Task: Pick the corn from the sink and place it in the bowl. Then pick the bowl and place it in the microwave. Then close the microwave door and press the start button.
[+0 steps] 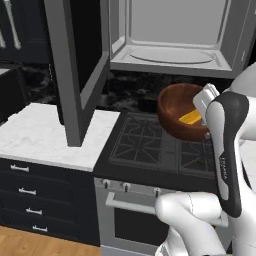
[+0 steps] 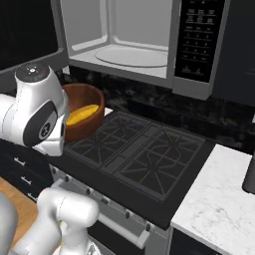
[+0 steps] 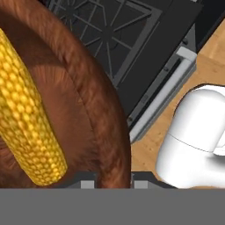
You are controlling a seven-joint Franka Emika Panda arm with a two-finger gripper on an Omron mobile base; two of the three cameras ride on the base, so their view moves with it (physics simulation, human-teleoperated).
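Gripper [image 3: 113,183] clamped on the rim of the bowl [image 3: 94,101], held above the stove [image 1: 150,145]; corn [image 3: 26,118] lies inside, beside the fingers.

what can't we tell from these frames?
- Gripper contact on the bowl rim: hand view shows just the tips at the bottom edge; left base view, the arm covers it.
- Corn full length: cut off by the hand view's edge.
- Microwave button labels: too small, right base view.
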